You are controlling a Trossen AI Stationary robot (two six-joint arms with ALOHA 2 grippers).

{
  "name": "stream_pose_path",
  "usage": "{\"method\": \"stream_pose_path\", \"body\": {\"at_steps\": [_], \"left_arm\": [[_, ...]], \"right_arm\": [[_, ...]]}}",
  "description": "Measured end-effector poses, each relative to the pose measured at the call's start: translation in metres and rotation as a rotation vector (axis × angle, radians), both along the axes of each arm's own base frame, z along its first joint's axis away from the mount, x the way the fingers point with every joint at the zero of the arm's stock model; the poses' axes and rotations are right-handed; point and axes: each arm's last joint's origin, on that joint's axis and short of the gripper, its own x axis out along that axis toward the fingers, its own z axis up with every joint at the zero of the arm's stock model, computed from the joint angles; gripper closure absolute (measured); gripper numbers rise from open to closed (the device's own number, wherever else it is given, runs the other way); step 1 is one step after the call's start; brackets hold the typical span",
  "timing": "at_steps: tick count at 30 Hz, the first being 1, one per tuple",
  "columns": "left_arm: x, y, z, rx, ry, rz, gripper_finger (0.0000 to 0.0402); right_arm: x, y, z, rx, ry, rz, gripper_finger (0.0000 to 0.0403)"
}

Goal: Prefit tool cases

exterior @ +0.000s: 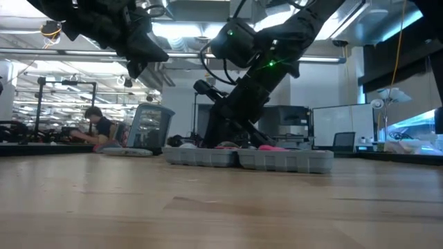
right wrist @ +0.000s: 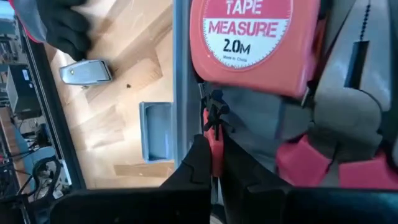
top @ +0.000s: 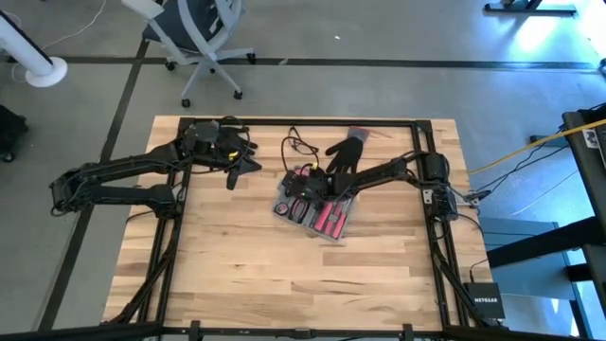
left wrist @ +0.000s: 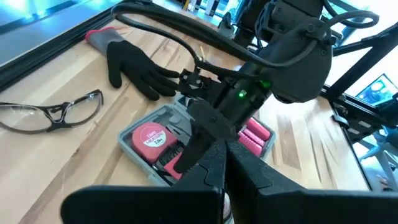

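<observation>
Flat blue-grey plastic tool case [top: 314, 210], open on the wooden table [top: 237, 275] near its middle, packed with pink-handled tools.

Right gripper [right wrist: 213, 163] low over the case, just beside the round red tape measure [right wrist: 249, 37], fingers pressed together on a thin red-and-black tool part [right wrist: 212, 127]. Left gripper [left wrist: 225, 163] raised to the case's left, fingers pressed together on nothing.

Risk, as a judgement: pinched part levered sideways, dragging the light case across the table or popping the tape measure from its recess.

In the left wrist view: clear safety glasses [left wrist: 53, 111] and black glove [left wrist: 134, 65] beyond the case. Only in the right wrist view: the pinch itself, plus a small grey bar [right wrist: 86, 72] beside the case.
</observation>
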Motion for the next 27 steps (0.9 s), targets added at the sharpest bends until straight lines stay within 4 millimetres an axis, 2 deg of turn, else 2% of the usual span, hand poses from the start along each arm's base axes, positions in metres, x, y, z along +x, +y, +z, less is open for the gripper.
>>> {"method": "stream_pose_path", "body": {"at_steps": [12,21,27], "left_arm": [[-0.0001,0.0000,-0.0001,0.031,0.002,-0.013,0.0401],[-0.0003,-0.0001,-0.0006,0.039,0.008,-0.018,0.0401],[-0.0003,-0.0001,-0.0006,0.039,0.008,-0.017,0.0401]], "right_arm": [[0.0008,0.0015,0.0005,0.053,-0.023,-0.020,0.0388],[0.0002,0.0023,0.0001,0.074,-0.014,-0.005,0.0307],[0.0013,0.0033,0.0012,0.108,-0.028,0.017,0.0289]]}}
